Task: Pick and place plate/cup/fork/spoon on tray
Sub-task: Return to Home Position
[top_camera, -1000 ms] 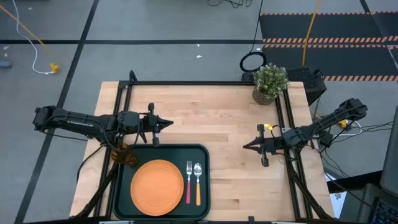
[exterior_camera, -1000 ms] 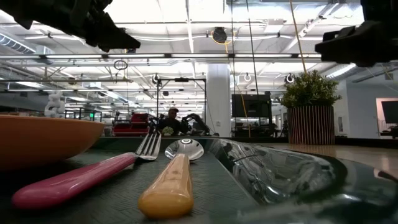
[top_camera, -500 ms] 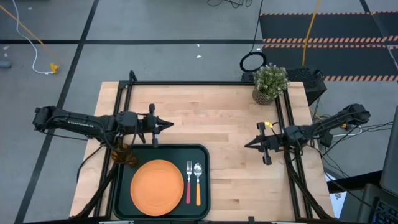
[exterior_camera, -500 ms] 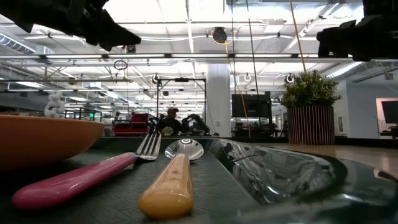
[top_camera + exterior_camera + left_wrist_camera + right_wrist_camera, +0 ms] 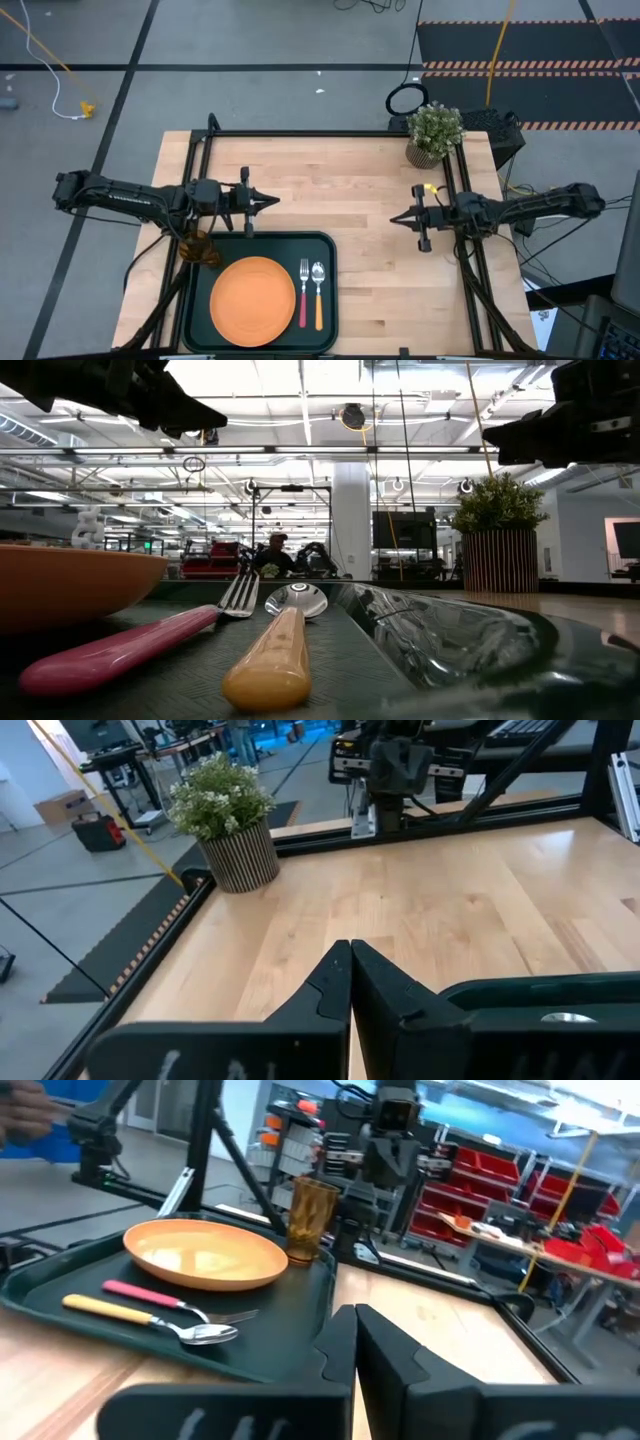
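Overhead, you see a potted plant (image 5: 435, 132) at the table's (image 5: 370, 190) two o'clock corner, well apart from everything else; nothing lies between either arm and the tray (image 5: 196, 318). That tray sits at the table's seven o'clock edge. On it the plate (image 5: 252, 299) fills the middle, with the fork (image 5: 303, 293) just beside it at three o'clock and the spoon (image 5: 319, 293) just beside the fork, the two parallel, metal ends toward twelve o'clock. The cup (image 5: 197, 244) stands upright in the tray's eleven o'clock corner, near the plate's rim but apart from it. Your left gripper (image 5: 274, 201) hovers above bare wood just off the tray's twelve o'clock edge, fingers pressed together on nothing, pointing toward three o'clock. Your right gripper (image 5: 395, 220) hangs over bare wood at the tray's two o'clock, likewise closed and empty, pointing toward nine o'clock.
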